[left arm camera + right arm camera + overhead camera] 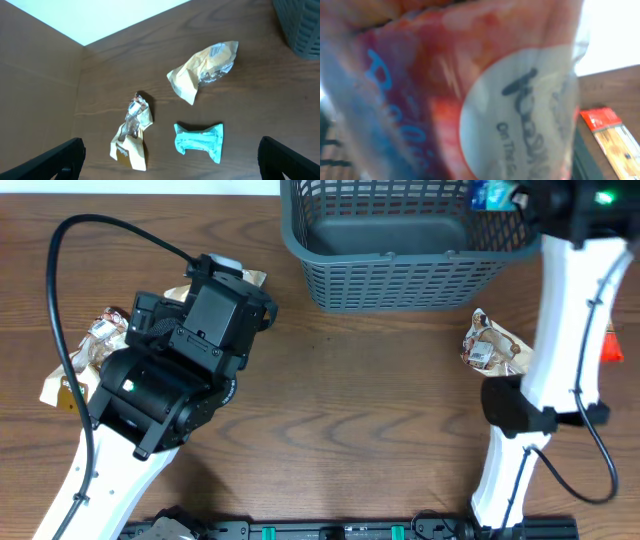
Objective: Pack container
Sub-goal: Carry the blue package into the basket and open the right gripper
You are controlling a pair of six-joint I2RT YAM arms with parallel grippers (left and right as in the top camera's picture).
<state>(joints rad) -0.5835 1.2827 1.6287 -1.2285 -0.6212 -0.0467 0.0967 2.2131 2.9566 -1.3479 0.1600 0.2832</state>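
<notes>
The dark grey-teal slotted container stands at the back middle of the table; its corner shows in the left wrist view. My right gripper is over the container's right rim, shut on a red, blue and white snack packet that fills the right wrist view; in the overhead view the packet shows blue. My left gripper is open and empty above three packets: a cream one, a brown-yellow one and a teal one.
A crumpled brown-white packet lies right of centre beside the right arm. A red-orange packet lies at the far right edge. The left arm covers much of the left side.
</notes>
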